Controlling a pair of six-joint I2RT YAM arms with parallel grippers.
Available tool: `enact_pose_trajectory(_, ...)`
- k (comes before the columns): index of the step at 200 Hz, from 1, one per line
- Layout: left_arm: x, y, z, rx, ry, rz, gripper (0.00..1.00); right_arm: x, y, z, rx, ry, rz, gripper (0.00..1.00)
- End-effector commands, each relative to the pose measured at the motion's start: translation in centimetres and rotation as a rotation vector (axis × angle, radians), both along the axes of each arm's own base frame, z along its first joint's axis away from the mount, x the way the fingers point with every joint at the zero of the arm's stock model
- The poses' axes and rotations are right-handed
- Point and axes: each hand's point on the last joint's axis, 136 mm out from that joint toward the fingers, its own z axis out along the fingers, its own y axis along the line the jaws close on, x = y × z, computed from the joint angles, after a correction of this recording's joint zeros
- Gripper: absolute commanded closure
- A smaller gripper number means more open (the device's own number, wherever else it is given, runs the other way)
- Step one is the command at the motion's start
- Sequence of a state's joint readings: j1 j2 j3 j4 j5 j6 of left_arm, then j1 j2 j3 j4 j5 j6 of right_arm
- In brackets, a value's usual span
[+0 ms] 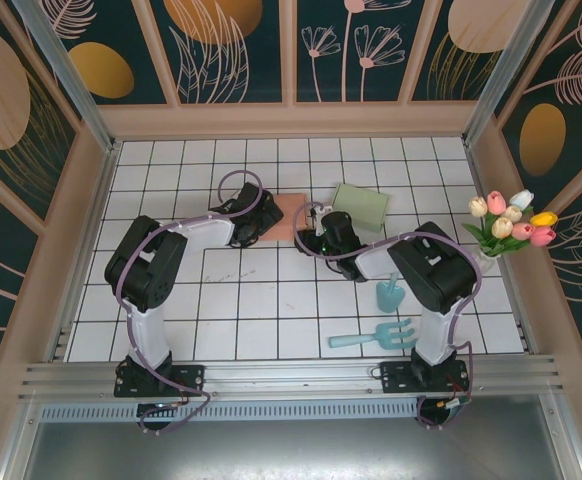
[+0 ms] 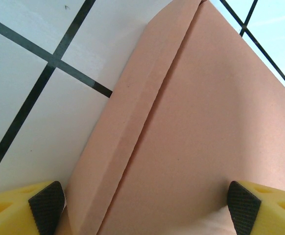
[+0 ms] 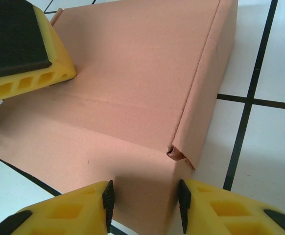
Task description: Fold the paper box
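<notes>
**Pink paper box at far centre, both grippers at it**

Biggest first: table (image 1: 251,300), glossy white tiles w/ dark grout, boxed in by wood-framed walls (image 1: 236,60) w/ dark floral panels. Next, left arm (image 1: 151,270) & right arm (image 1: 426,275), black-and-white, bent inward, wrists close together at far centre of table.

Between the wrists: paper box (image 1: 289,210), salmon-pink matte cardboard, lying low on the tiles, already box-shaped. In left wrist view, long narrow flap (image 2: 128,137) creased along one edge, tilted a bit off the main panel, tapered at far tip. In right wrist view, side strip (image 3: 206,83) folded up along right edge, w/ small curled tab (image 3: 174,154) at its near end.

Just right of box: green box (image 1: 363,208), pale, matte, roughly square, set at an angle. At far right edge: tulips (image 1: 511,222), pink, white & yellow. Near side, by right arm: rake (image 1: 376,337) & trowel (image 1: 389,293), smooth light-teal plastic, well apart from box.

Left gripper (image 2: 145,210): yellow fingers spread wide over box panel, black cross-hatched pads (image 2: 47,205) out at both sides, box between them.

Right gripper (image 3: 145,200): jaws partway apart, near corner of box sitting in the gap, pads close vs. cardboard on both sides. Real pinch or not: can't tell.
</notes>
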State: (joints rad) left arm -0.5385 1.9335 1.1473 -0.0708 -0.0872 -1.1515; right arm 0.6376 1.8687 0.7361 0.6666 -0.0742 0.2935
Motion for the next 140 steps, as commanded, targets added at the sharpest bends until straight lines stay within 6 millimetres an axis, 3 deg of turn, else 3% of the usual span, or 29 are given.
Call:
enact_pose_trajectory(1, -1.2, 2.8, -4.7, 0.113, 0.084, 0.018, 0.11, -0.4, -0.5, -1.7, -0.045, -0.018, 0.002, 0.59)
enact_pose_trajectory(65, -1.5, 2.8, -5.7, 0.125, 0.107, -0.010, 0.11, 0.3, -1.7, -3.7, -0.069, -0.028, -0.036, 0.58)
enact_pose_trajectory(140, -2.4, 3.3, -6.8, 0.169, 0.140, -0.048, 0.12, 2.2, -2.4, -3.2, -0.119, -0.143, -0.079, 0.54)
